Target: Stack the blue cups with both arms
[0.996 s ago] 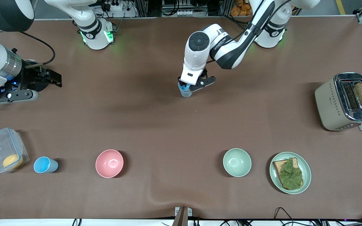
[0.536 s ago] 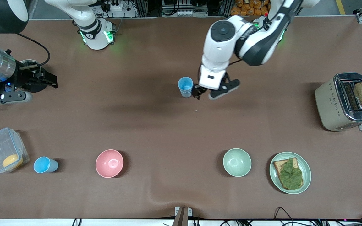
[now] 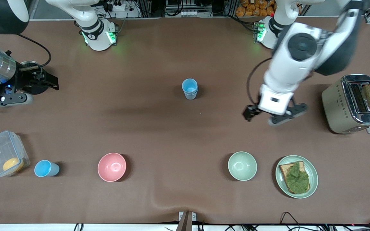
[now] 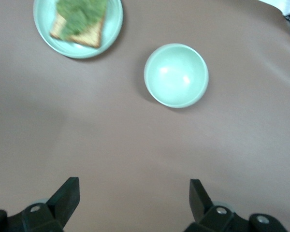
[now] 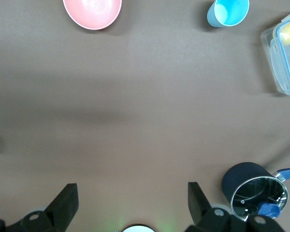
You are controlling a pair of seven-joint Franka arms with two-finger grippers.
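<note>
Now stacked cups (both grippers empty)

— What's the surface?
— A brown table, slightly wrinkled near the front camera.
— And past it?
— Cables, a power strip, metal frame rails, grey floor with a yellow line

Stacked cups stand mid-surface. Nearer the front camera than them: container, single cup, two bowls, plate.
</note>
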